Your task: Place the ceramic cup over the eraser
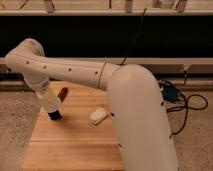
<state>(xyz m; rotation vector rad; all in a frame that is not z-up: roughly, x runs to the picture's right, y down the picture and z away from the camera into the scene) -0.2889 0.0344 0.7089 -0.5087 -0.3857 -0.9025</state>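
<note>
The big white arm (100,75) sweeps across the wooden bench (75,145) from the right and bends down at its far left end, where the claw (50,102) is held well above the left part of the boards. It is pressed together on the ceramic cup (51,104), which shows as a plain white, matte, tapered shape hanging mouth-down under the wrist and tilted a little (most of its upper part is lost against the arm, which is nearly the same pale colour). Right beneath the cup's lower edge is the eraser (55,115), a small black block standing on the bench; the cup hides part of it from view, though I cannot tell how far, if at all, it reaches down over it.

Just behind and to the right of the cup lies a small reddish-brown oblong thing (62,93), close but apart from it. Further right, near the middle of the bench, a cream-white rectangular block (99,115) lies flat at a slant. On the speckled floor to the right, black cables (187,102) loop about.
</note>
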